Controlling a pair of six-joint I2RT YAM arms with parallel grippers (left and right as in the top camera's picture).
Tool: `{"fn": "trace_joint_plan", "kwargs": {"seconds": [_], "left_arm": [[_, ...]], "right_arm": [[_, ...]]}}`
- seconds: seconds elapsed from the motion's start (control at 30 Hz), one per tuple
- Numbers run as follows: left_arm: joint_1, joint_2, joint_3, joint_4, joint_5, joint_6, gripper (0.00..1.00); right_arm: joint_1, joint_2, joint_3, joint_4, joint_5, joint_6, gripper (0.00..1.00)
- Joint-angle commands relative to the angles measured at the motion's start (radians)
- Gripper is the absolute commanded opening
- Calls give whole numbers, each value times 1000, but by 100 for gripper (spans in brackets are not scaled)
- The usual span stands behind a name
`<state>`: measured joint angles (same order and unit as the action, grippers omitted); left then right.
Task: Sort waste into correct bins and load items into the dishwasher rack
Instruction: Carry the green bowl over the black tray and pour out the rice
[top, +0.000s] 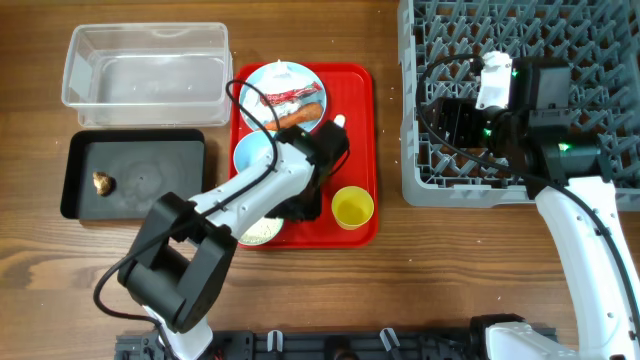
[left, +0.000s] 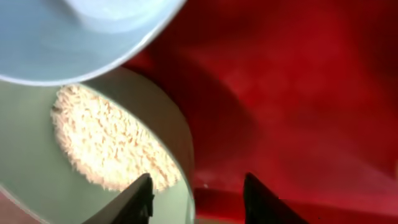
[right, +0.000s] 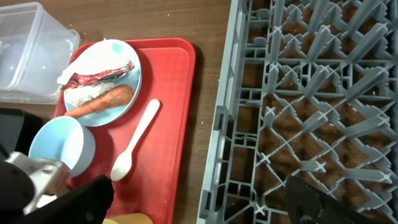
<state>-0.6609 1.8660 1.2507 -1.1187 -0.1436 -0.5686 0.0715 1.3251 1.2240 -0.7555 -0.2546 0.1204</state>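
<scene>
A pale bowl (left: 25, 155) of white rice (left: 106, 140) sits at the front of the red tray (top: 358, 100). My left gripper (left: 198, 199) is open and straddles its right rim, one finger inside and one outside. An empty blue-white bowl (top: 253, 152) stands just behind it. The light-blue plate (right: 121, 53) holds the red-and-white wrapper (right: 99, 74), carrot (right: 102, 101) and tissue (right: 81, 62). The white spoon (right: 137, 140) and yellow cup (top: 352, 207) lie on the tray. My right gripper (right: 199, 205) is open and empty over the grey rack's (top: 560, 40) left side.
The clear tub (top: 145, 65) stands at the back left. The black tray (top: 135, 175) in front of it holds the brown lump (top: 102, 182). My left arm crosses the tray's middle and hides part of the spoon and rice bowl in the overhead view.
</scene>
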Motion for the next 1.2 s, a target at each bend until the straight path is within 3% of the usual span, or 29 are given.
{"fn": "trace_joint_plan", "kwargs": {"seconds": [0.0,0.07,0.13,0.6,0.77,0.93,1.17], "left_arm": [[-1,-16,-58,33,-38,-23,29],[-1,-16,-60,36,-38,-23,11],[-1,-16,-60,38,-38,-23,5],[-1,-88,34,-84,16,-19,4],[58,-159,89,-117,16,30,4],[309,-240,93,-71,86,81,4],[744,-245,92,145,458,289,4]], "right_arm": [[4,11,18,-2,-16,14,91],[4,11,18,-3,-16,14,91],[4,11,18,-5,-16,15,91],[4,11,18,-10,-16,21,91],[4,11,18,-17,-16,21,91],[4,11,18,-15,-16,21,91],[4,11,18,-16,-16,21,91]]}}
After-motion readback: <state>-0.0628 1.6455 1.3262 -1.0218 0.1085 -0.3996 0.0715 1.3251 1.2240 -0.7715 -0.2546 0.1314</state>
